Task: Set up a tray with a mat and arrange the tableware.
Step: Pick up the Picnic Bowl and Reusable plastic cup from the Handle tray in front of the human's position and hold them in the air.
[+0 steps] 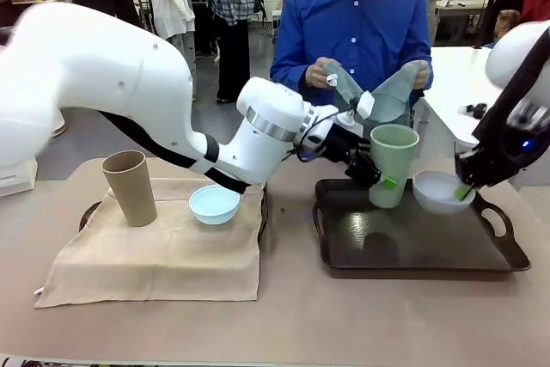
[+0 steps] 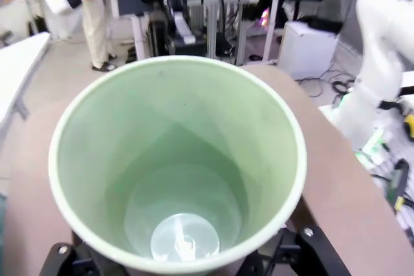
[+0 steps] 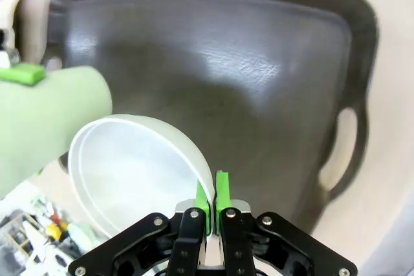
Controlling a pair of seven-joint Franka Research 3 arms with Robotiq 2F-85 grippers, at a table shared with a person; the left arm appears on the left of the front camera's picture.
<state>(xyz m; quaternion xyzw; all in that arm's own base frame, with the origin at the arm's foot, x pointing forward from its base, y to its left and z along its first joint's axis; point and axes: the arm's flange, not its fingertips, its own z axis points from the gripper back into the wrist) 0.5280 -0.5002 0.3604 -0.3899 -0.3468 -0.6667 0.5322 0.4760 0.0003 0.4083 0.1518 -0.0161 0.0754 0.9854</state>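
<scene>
**Above the black tray, two held pieces crowd the mat's path**

Bare and unlined, the black tray (image 1: 430,245) has no mat on it yet. The person's hands (image 1: 326,71) hold a grey-green mat (image 1: 388,96) half unfolded just behind it. The main risk, as I judge it, is that the cloth comes down while both arms hang over the tray and snags on them or drapes across them.

The mint green tumbler (image 1: 394,161) is clamped across its lower body by the left gripper (image 1: 384,180) and seems to hang upright over the tray's back edge. Its smooth, tapered wall could slide in the pads if it is bumped.

Just beside it, the white bowl (image 1: 436,191) is pinched by its rim alone in the right gripper (image 3: 212,198) and sits tilted. I cannot tell whether bowl and tumbler touch. A small sideways drift could knock them together, and a rim pinch this thin would let the bowl pivot or drop.
</scene>
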